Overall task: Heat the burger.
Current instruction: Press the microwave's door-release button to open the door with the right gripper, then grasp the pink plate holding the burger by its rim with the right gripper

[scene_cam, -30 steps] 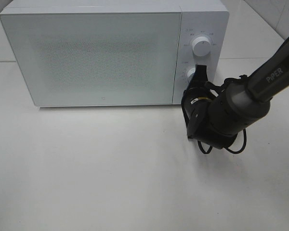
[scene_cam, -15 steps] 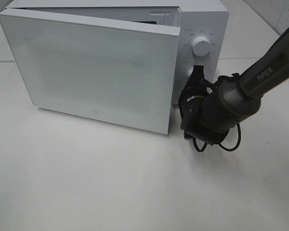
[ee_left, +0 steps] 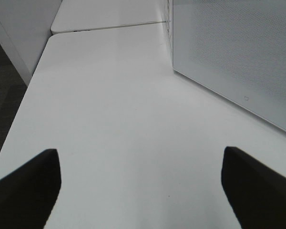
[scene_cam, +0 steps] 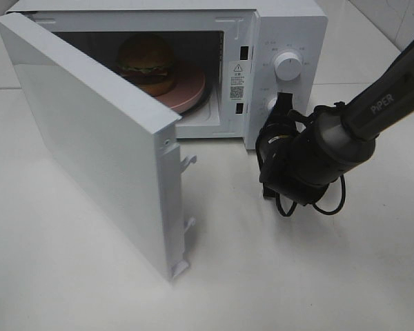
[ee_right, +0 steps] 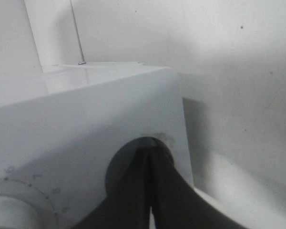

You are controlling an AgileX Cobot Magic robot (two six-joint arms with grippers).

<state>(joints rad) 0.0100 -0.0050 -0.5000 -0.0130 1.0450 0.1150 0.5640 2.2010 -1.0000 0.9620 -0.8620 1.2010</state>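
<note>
While your right gripper sat at the control panel of the white microwave, its jaws were pressed together with nothing between them. The right wrist view showed the two dark fingertips meeting in one point against the panel face. The lower knob lay just beside those tips, partly covered by them. I could not tell whether tip and knob touched. The upper knob stood clear, just beyond the tips. A black cable looped off the wrist behind the jaws.

The microwave door stood wide open. Its free edge and latch hooks were off to the side of your right jaws and apart from them.

The burger sat inside the cavity on the pink plate, with its bun on top and lettuce showing at the edge. It was well apart from the right jaws, past the inner wall with the warning label.

Your left gripper was out of the high view. In its wrist view the jaws were spread wide, and both dark fingers hung over the bare white table, holding nothing. The speckled outer face of the door lay ahead of those jaws and to one side, apart from them.
</note>
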